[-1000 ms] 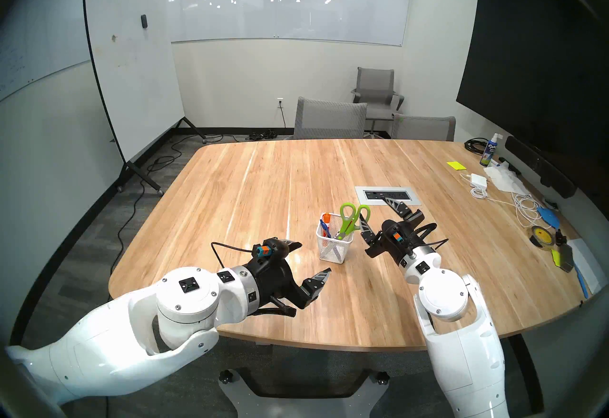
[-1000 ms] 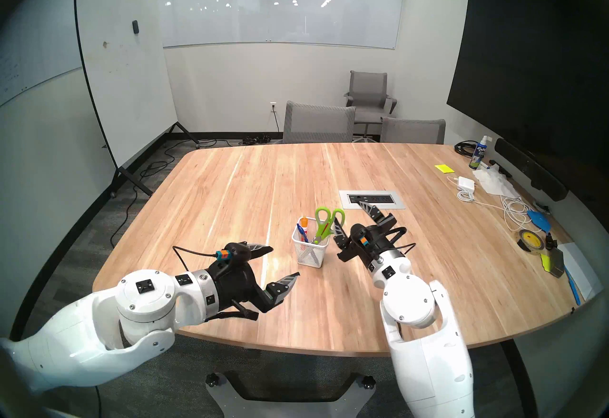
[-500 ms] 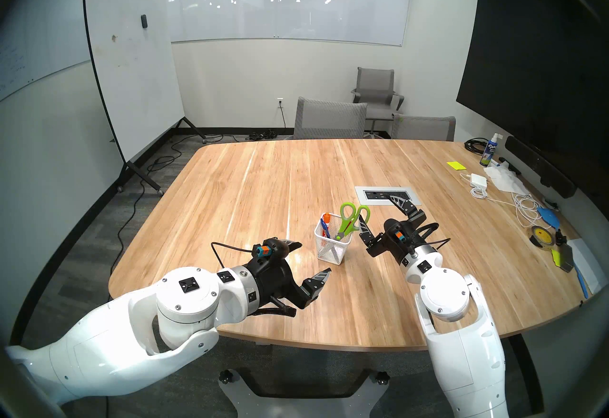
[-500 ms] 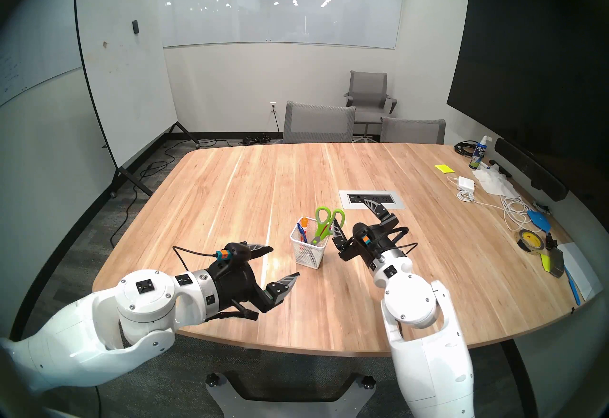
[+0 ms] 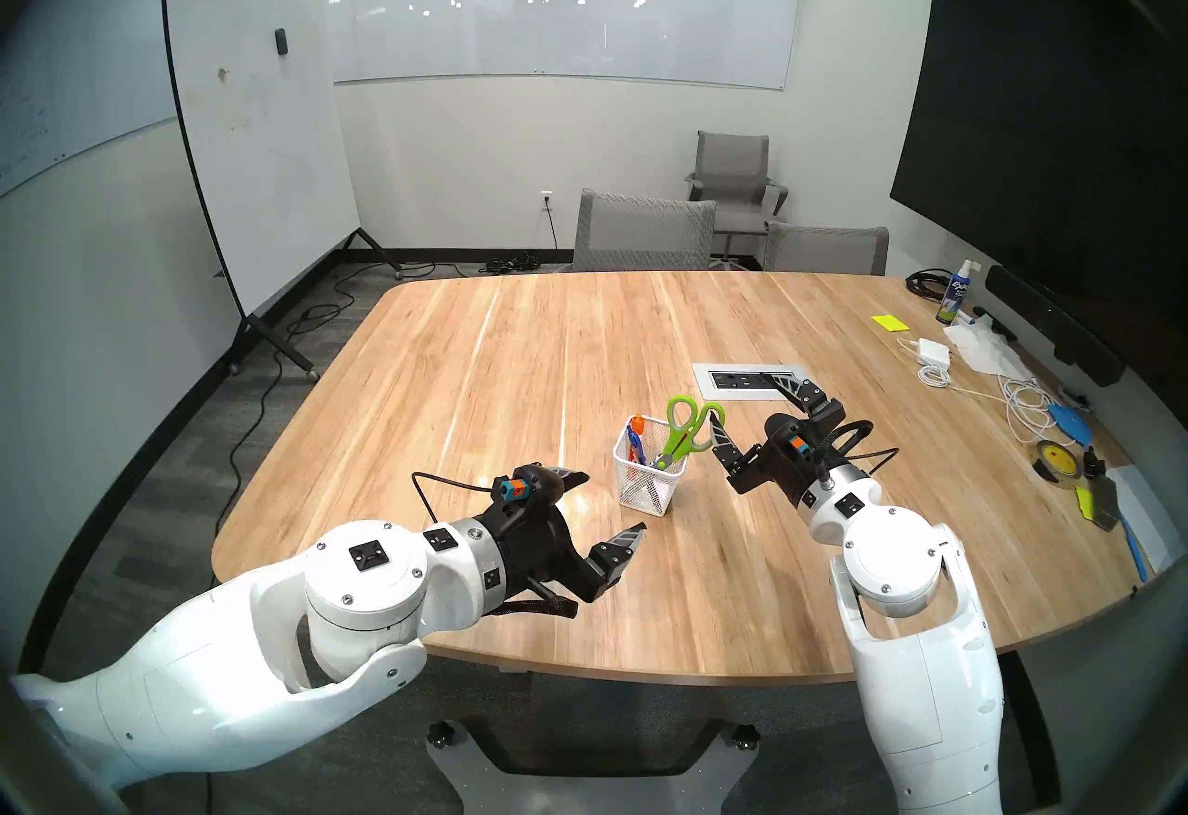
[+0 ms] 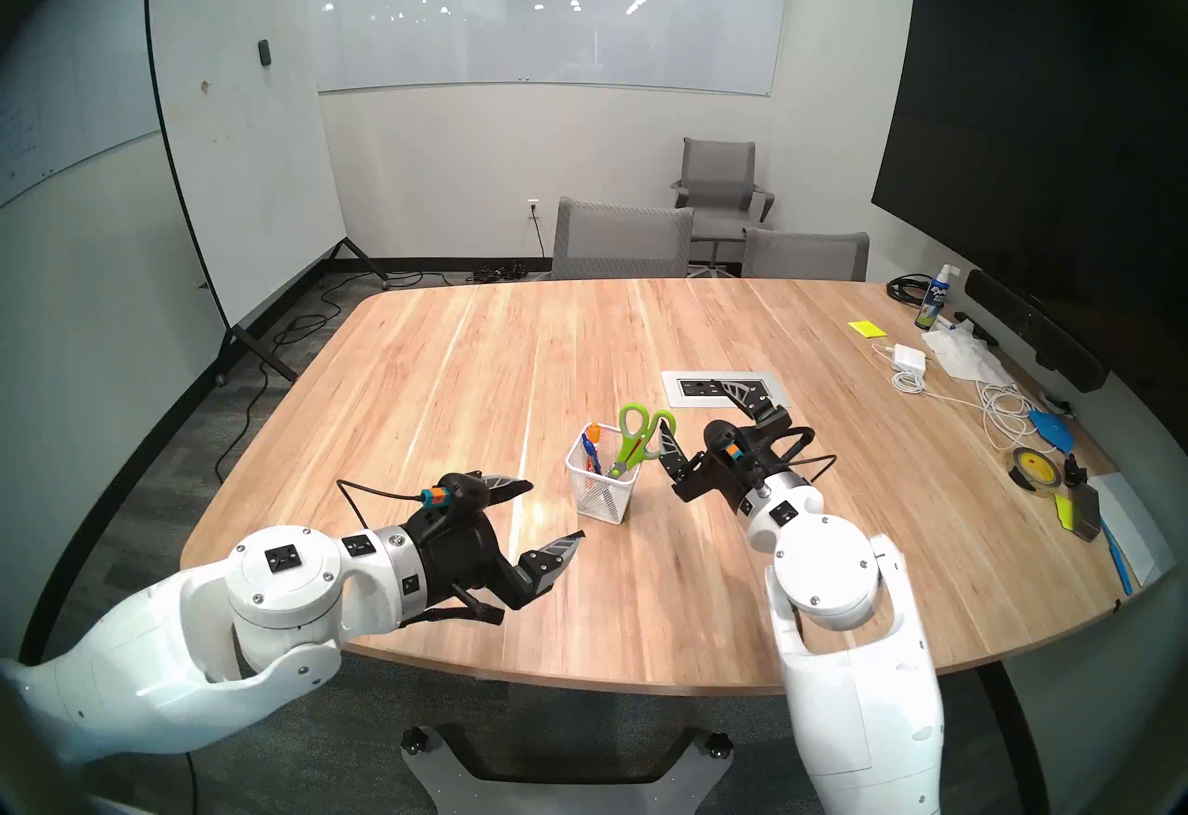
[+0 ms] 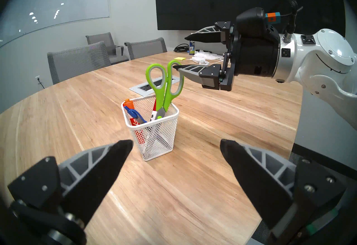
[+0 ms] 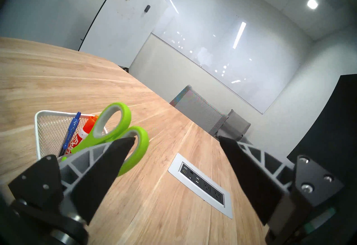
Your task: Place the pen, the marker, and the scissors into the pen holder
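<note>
Looks basically done: pen (image 7: pixel 135 114), marker (image 7: pixel 129 106) and scissors (image 7: pixel 164 88) all sit in the pen holder (image 7: pixel 154 138), both grippers spread wide and empty.

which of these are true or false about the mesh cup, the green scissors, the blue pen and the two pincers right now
1. The lime-green-handled scissors stand blades-down in the small white wire-mesh cup. True.
2. The right pincer is shut on the scissors. False: its jaws are spread wide, with one finger beside a handle loop and gripping nothing.
3. The thin blue pen lies flat on the wooden table. False: it leans inside the cup beside an orange-capped white marker.
4. The left pincer is open and empty, on the robot's side of the cup. True.
5. The cup has tipped onto its side. False: it stands upright on the table.
</note>
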Action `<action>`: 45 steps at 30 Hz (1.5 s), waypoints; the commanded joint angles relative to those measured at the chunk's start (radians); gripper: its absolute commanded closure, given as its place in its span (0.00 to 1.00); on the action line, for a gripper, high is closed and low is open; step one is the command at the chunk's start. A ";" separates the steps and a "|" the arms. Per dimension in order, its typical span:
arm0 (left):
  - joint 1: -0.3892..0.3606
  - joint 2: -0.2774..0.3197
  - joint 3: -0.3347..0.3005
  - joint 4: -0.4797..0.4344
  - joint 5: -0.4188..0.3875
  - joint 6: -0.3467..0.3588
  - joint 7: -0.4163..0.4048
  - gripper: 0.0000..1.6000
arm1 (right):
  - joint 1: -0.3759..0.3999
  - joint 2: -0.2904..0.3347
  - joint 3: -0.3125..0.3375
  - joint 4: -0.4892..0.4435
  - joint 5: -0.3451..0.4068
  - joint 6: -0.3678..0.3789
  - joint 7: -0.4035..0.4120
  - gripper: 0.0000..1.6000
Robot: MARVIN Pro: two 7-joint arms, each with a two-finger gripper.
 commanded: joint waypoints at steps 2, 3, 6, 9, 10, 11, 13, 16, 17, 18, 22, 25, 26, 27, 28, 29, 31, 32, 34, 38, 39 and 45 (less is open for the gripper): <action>-0.002 -0.003 -0.004 -0.015 -0.002 -0.007 -0.001 0.00 | 0.018 0.026 0.028 -0.095 0.055 0.087 0.109 0.00; -0.002 -0.003 -0.004 -0.015 -0.002 -0.007 -0.001 0.00 | 0.020 0.028 0.033 -0.103 0.063 0.102 0.127 0.00; -0.002 -0.003 -0.004 -0.015 -0.002 -0.007 -0.001 0.00 | 0.023 0.037 0.044 -0.118 0.077 0.131 0.163 0.00; -0.002 -0.003 -0.004 -0.015 -0.002 -0.007 -0.001 0.00 | 0.030 0.051 0.064 -0.140 0.099 0.184 0.226 0.00; -0.002 -0.003 -0.004 -0.015 -0.002 -0.007 -0.001 0.00 | 0.031 0.053 0.069 -0.145 0.103 0.192 0.236 0.00; -0.002 -0.003 -0.004 -0.015 -0.002 -0.007 -0.001 0.00 | 0.031 0.053 0.069 -0.145 0.103 0.192 0.236 0.00; -0.002 -0.003 -0.004 -0.015 -0.002 -0.007 -0.001 0.00 | 0.038 0.057 0.078 -0.150 0.111 0.218 0.263 0.00; -0.002 -0.003 -0.004 -0.015 -0.002 -0.007 -0.001 0.00 | 0.066 0.072 0.096 -0.146 0.125 0.274 0.311 0.00; -0.002 -0.003 -0.004 -0.015 -0.002 -0.007 -0.001 0.00 | 0.076 0.082 0.102 -0.143 0.129 0.293 0.330 0.00; -0.003 -0.003 -0.004 -0.015 -0.002 -0.007 -0.001 0.00 | 0.091 0.095 0.113 -0.137 0.139 0.320 0.359 0.00; -0.003 -0.003 -0.003 -0.014 -0.001 -0.006 -0.001 0.00 | 0.148 0.151 0.162 -0.098 0.171 0.401 0.445 0.00; -0.003 -0.003 -0.003 -0.014 -0.001 -0.006 -0.001 0.00 | 0.185 0.187 0.189 -0.059 0.189 0.450 0.501 0.00; -0.004 -0.003 -0.003 -0.014 -0.001 -0.005 -0.001 0.00 | 0.195 0.201 0.196 -0.047 0.195 0.464 0.521 0.00; -0.004 -0.003 -0.003 -0.014 -0.001 -0.005 -0.001 0.00 | 0.217 0.212 0.203 -0.029 0.197 0.482 0.545 0.00; -0.004 -0.003 -0.003 -0.014 -0.001 -0.005 -0.001 0.00 | 0.210 0.228 0.212 -0.028 0.205 0.491 0.556 0.00; -0.004 -0.003 -0.003 -0.014 -0.001 -0.005 -0.001 0.00 | 0.217 0.235 0.222 -0.020 0.200 0.507 0.580 0.00; -0.004 -0.003 -0.003 -0.014 -0.001 -0.005 -0.001 0.00 | 0.238 0.257 0.222 -0.002 0.204 0.521 0.598 0.00; -0.004 -0.004 -0.003 -0.013 -0.001 -0.005 -0.001 0.00 | 0.238 0.258 0.232 0.004 0.203 0.529 0.610 0.00; -0.004 -0.003 -0.003 -0.013 -0.001 -0.005 -0.001 0.00 | 0.282 0.309 0.231 0.058 0.210 0.568 0.669 0.00; -0.004 -0.003 -0.003 -0.013 -0.001 -0.005 -0.001 0.00 | 0.325 0.357 0.226 0.129 0.211 0.594 0.749 0.00; -0.004 -0.003 -0.003 -0.013 -0.001 -0.005 -0.001 0.00 | 0.325 0.357 0.226 0.129 0.211 0.594 0.749 0.00; -0.004 -0.003 -0.003 -0.014 -0.001 -0.005 -0.001 0.00 | 0.335 0.398 0.230 0.167 0.244 0.625 0.819 0.00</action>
